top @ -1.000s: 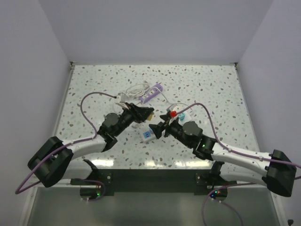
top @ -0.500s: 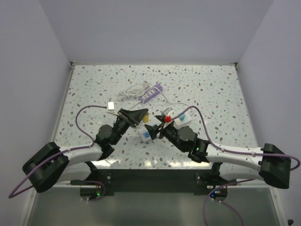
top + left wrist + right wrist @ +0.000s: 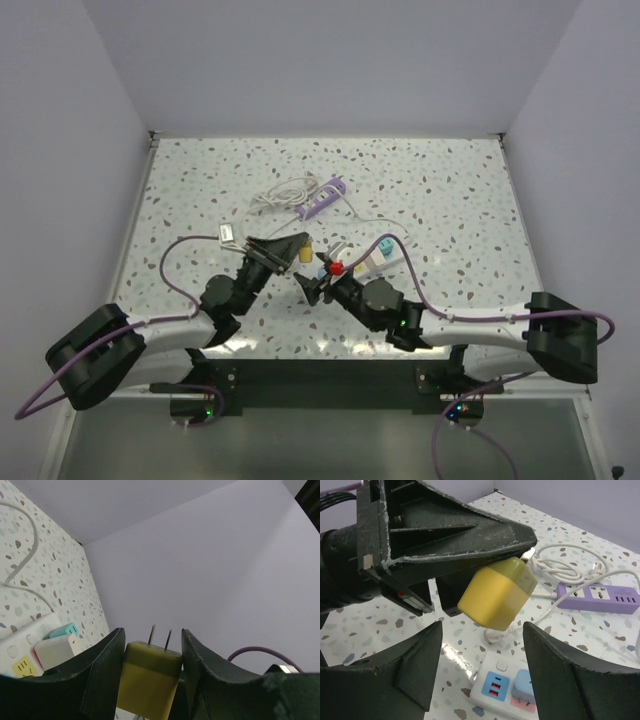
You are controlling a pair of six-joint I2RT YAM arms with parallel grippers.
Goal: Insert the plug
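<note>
The yellow plug [image 3: 149, 680] is in the left end effector [image 3: 152, 639], squeezed tight btwn its two black fingers [image 3: 107, 675], w/ the two metal pins [image 3: 160, 636] poking out past the tips. I think it is held by its fat body like that so the pins are free to go into holes. In the top view the plug sits near the middle of the frame, up off the worktop [image 3: 450, 200]. The right end effector [image 3: 484, 630] has its fingers wide apart w/ nothing in them. It hangs just under the plug & over the white power strip [image 3: 495, 672], which lies flat at the bottom of the right wrist view. I can't tell what it is there to do. The strip already has a light blue block [image 3: 526, 682] in it, so the plug prob. needs a free hole next to that. A purple power strip [image 3: 597, 594] & a curly white cord [image 3: 560, 565] lie at the right of that view, well apart from the plug, so prob. not the goal. The plug is not in yet. Its pins look to point sideways, not down at the strip, so I think it needs a turn first.
</note>
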